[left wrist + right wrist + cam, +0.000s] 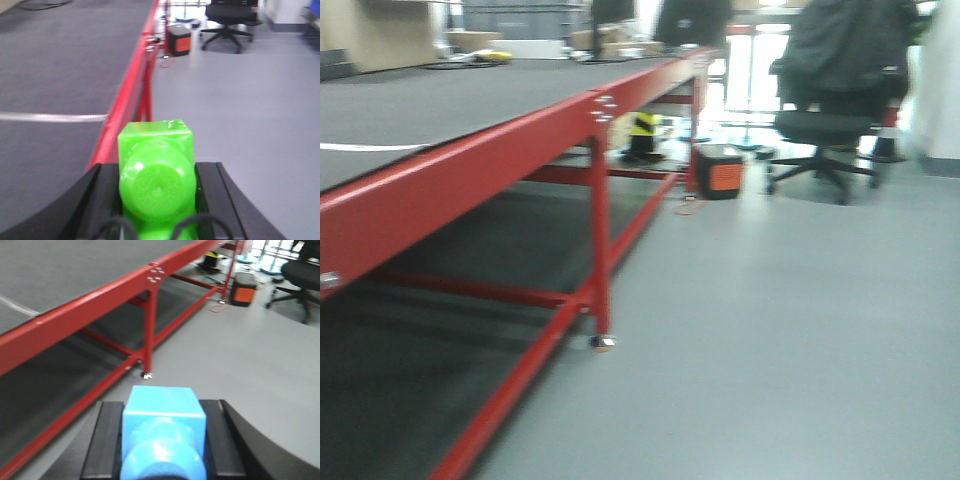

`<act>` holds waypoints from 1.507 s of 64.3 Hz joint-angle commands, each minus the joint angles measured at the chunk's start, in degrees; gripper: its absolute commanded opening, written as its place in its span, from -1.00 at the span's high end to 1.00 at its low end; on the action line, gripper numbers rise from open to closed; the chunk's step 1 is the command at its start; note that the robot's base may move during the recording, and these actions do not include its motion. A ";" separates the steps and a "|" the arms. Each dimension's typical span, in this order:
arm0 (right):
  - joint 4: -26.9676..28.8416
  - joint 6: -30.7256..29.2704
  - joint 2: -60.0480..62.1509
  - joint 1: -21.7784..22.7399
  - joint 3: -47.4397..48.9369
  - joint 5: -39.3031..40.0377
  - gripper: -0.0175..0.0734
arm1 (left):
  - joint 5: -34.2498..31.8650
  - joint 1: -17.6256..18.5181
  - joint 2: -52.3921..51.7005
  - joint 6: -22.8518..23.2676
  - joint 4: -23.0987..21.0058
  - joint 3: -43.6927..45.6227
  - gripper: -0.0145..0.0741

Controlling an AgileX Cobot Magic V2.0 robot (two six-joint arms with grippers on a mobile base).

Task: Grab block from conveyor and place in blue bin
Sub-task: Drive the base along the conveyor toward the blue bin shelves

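Left gripper [157,172] grips a green block [155,145] above the conveyor's [60,65] red edge [125,100]; right gripper [162,415] grips a blue block [164,407] over the floor [240,365]. Both blocks look light, stiff, glossy, likely slippery; flat side faces suit the grip. No bin shows clearly

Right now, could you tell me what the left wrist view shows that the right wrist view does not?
Only the left wrist view: a green block clamped in the left gripper. Only the right wrist view: a blue block clamped in the right gripper, plus the frame's foot and lower crossbars. Both: the conveyor with its red frame edge, the orange box, the office chair and the grey floor.
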State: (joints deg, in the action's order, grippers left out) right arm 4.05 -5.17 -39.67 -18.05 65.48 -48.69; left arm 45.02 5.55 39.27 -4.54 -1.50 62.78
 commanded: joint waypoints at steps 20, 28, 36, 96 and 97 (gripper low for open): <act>-0.73 -0.13 0.23 0.04 0.38 0.72 0.95 | -1.03 0.33 -0.27 0.23 -0.37 0.08 0.92; -0.73 -0.13 0.23 0.04 0.38 0.72 0.95 | -1.03 0.33 -0.27 0.23 -0.37 0.08 0.92; -0.73 -0.13 0.23 0.04 0.38 0.72 0.95 | -1.03 0.33 -0.27 0.23 -0.37 0.08 0.92; -0.73 -0.13 0.23 0.04 0.38 0.72 0.95 | -1.03 0.33 -0.27 0.23 -0.37 0.08 0.92; -0.73 -0.13 0.23 0.04 0.38 0.72 0.95 | -1.03 0.33 -0.27 0.23 -0.37 0.08 0.92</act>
State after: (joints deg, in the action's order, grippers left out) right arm 4.05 -5.17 -39.67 -18.05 65.48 -48.72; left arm 45.02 5.55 39.27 -4.54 -1.50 62.78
